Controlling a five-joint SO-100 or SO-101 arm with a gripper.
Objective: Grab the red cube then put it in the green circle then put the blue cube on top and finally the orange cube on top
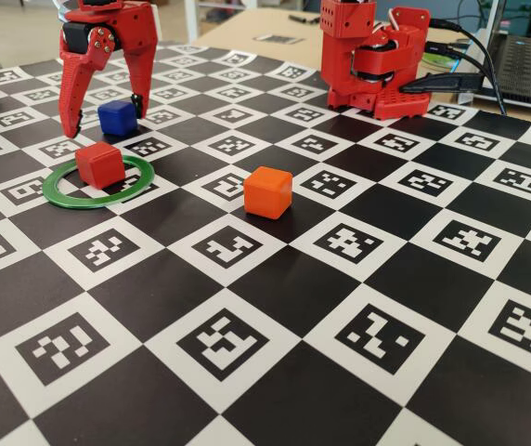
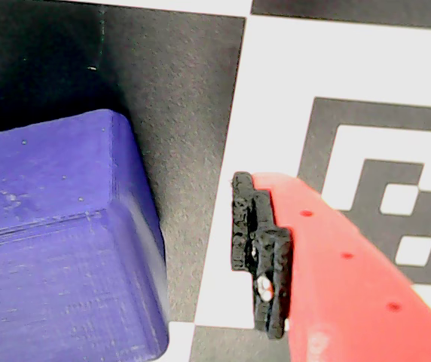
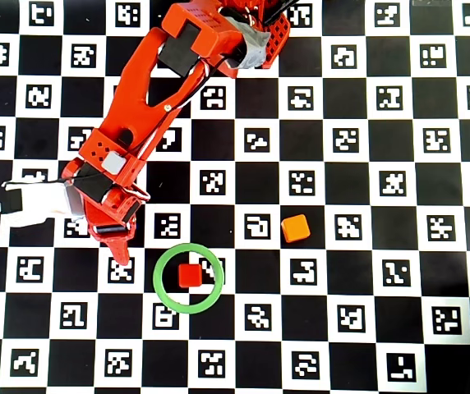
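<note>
Red matte plastic, rounded at the edges, the red cube (image 1: 99,164) already sits inside the thin flat green circle (image 1: 65,196), resting on the checkered marker-printed desk (image 1: 340,307) toward the ring's far side in the fixed view and near its centre in the overhead view (image 3: 190,275). That placement suggests the first step is done and the blue one is next. The small dark blue plastic cube (image 1: 117,118) stands on the desk just behind the ring, and the red two-finger gripper (image 1: 105,107) hangs over it with the jaws spread wide, one finger on either side of the cube and neither touching it, so nothing is grasped. The wrist view shows why: the blue cube (image 2: 57,241) fills the lower left, its top face faintly layered and speckled, with a clear strip of desk between it and the black-padded fingertip (image 2: 261,253). The straddle looks like a line-up for closing on the cube. The small bright orange plastic cube (image 1: 268,192) waits apart, to the right of the ring in the fixed view, untouched.
</note>
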